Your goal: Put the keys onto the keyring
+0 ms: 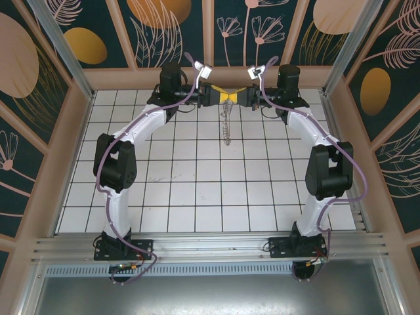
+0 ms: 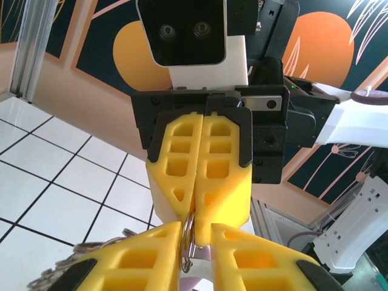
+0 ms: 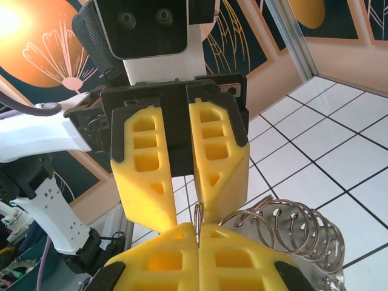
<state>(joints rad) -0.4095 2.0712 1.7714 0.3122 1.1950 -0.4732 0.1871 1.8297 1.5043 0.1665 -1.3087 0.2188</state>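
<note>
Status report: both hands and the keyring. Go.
Right hand shut on keyring, which hangs down over the table. Left hand slightly open around it, tip to tip with right. Nothing in the way.

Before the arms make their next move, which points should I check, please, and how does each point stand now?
1. Right claw grips the keyring: ok, its fingers are shut on a thin ring.
2. Left claw is not clamped: ok, its fingers stand apart on either side of that ring.
3. The claws meet tip to tip: ok, as the top view shows.
4. The small wire rings hang free of the table: cannot tell.
5. A key is ready for threading: cannot tell, it is too small to pick out among the rings.
</note>
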